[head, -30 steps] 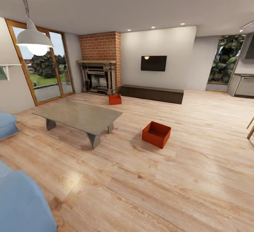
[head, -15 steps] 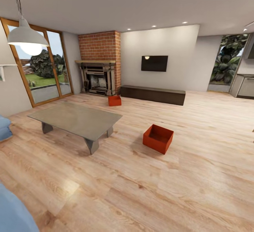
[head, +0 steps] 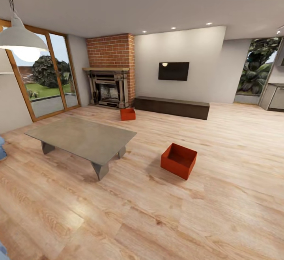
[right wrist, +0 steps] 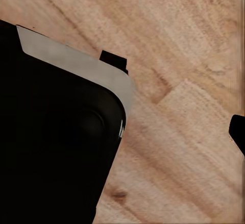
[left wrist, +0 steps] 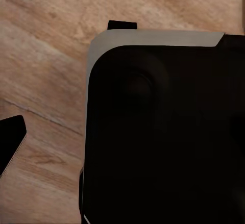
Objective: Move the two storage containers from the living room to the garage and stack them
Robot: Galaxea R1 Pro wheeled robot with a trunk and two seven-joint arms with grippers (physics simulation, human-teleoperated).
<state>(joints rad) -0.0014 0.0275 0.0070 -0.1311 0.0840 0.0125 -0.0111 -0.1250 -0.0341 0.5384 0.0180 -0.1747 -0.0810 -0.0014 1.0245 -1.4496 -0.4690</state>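
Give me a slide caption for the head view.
Living room: two storage containers on the wood floor, beside a low table.

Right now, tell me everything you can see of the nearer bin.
The nearer bin is an orange-red, matte, rectangular box with no lid and slightly tapered walls. It stands upright on the wood floor, turned so one corner points toward the camera. Its inside looks empty, in darker shade. It sits to the right of the grey table, apart from it, with nothing touching it but the floor. The other bin is farther off, by the fireplace.
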